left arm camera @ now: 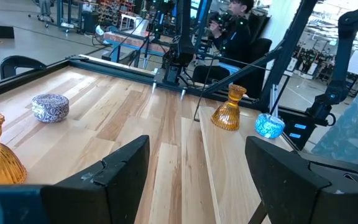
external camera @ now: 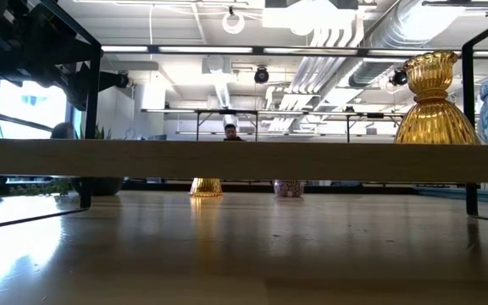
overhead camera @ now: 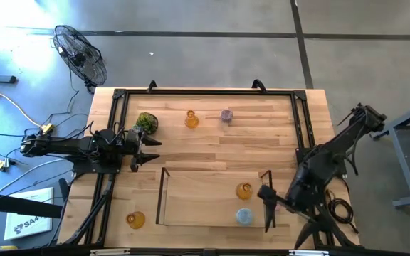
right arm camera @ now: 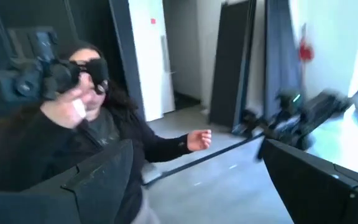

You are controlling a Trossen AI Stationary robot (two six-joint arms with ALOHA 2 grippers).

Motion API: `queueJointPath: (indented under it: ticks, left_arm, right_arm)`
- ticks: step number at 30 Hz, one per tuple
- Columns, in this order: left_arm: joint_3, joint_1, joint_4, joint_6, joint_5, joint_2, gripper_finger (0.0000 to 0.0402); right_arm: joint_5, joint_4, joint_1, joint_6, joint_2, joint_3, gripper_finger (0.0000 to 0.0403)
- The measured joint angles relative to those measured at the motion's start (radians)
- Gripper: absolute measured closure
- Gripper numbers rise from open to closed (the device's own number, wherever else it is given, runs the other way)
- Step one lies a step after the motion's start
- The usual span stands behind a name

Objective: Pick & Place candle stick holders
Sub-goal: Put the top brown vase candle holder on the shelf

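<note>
Two candle stick holders stand on their bases on a raised wooden board point(overhead camera: 205, 203): an amber one point(overhead camera: 244, 190) and a light blue one point(overhead camera: 244, 215). Another amber holder point(overhead camera: 191, 119) and a mauve one point(overhead camera: 226, 115) stand at the table's far side. A third amber one point(overhead camera: 135, 219) stands near the front left corner. My right gripper point(overhead camera: 267, 206) hangs open high over the board's right end, level, with nothing between its fingers point(right arm camera: 194, 180). My left gripper point(overhead camera: 144, 149) waits open at the table's left side point(left arm camera: 197, 186).
A green plant in a dark pot lies just beyond my left gripper. Black frame rails point(overhead camera: 205, 92) run round the table top. Thin black uprights point(overhead camera: 164, 195) stand at the board's ends. A person point(right arm camera: 86, 124) stands off the table, facing my right wrist camera.
</note>
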Motion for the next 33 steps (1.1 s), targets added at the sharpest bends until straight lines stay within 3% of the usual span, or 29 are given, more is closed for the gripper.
queueJointPath:
  ticks: [8, 15, 22, 28, 33]
  left_arm:
    - [0.000, 0.000, 0.000, 0.000, 0.000, 0.000, 0.0140]
    - [0.000, 0.000, 0.000, 0.001, 0.000, 0.000, 0.0140]
    - [0.000, 0.000, 0.000, 0.165, -0.152, 0.000, 0.0140]
    - [0.000, 0.000, 0.013, 0.153, -0.232, 0.000, 0.0140]
    - [0.000, 0.000, 0.012, 0.053, -0.236, 0.000, 0.0140]
  right_arm:
    - [0.072, 0.101, 0.000, -0.202, -0.007, 0.000, 0.0050]
    - [0.135, 0.325, 0.000, -0.324, -0.007, 0.000, 0.0050]
    - [0.474, 0.447, -0.002, -0.525, -0.007, 0.000, 0.0050]
    - [0.838, 0.449, -0.037, -0.687, -0.006, 0.000, 0.0050]
    - [1.015, 0.449, -0.091, -0.696, -0.005, 0.000, 0.0050]
